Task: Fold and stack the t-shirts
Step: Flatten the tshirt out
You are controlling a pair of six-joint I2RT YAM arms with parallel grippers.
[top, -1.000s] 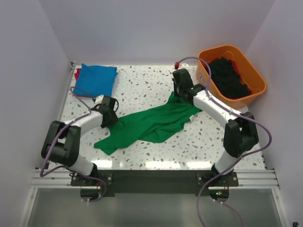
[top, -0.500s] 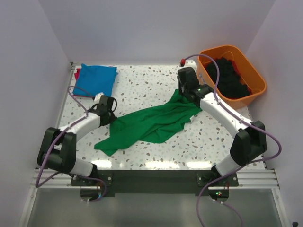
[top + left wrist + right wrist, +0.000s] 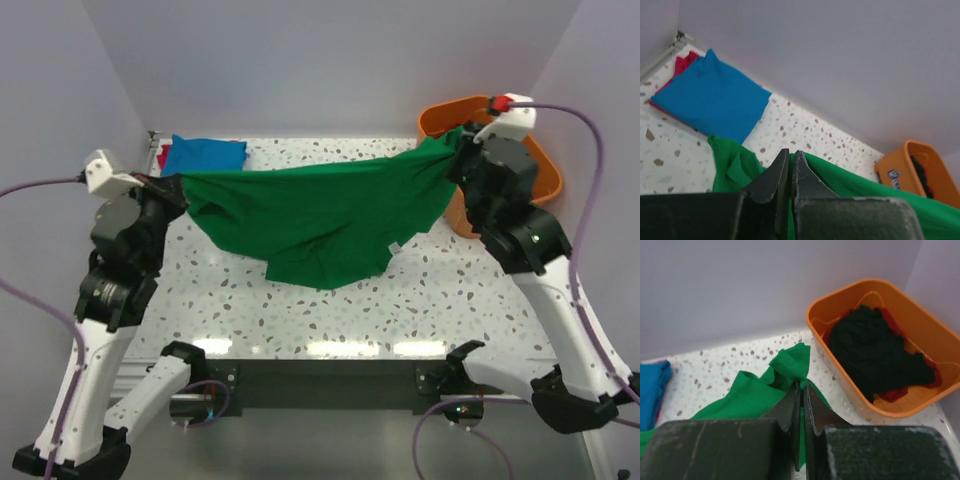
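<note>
The green t-shirt (image 3: 320, 210) hangs stretched in the air between both raised arms, its lower part drooping towards the table, a small white label (image 3: 396, 246) at its lower right. My left gripper (image 3: 178, 186) is shut on its left end, seen in the left wrist view (image 3: 791, 155). My right gripper (image 3: 456, 146) is shut on its right end, seen in the right wrist view (image 3: 801, 385) with a bunch of green cloth (image 3: 790, 365) above the tips. A folded blue t-shirt (image 3: 205, 155) lies on a red one (image 3: 682, 62) at the far left corner.
An orange tub (image 3: 545, 180) at the far right holds black cloth (image 3: 872, 352) and some red cloth (image 3: 895, 392). The speckled table (image 3: 440, 290) is walled at the back and both sides.
Both arms have risen and spread apart, lifting the green t-shirt off the table and stretching it wide between them. One second ago it lay crumpled on the table.
</note>
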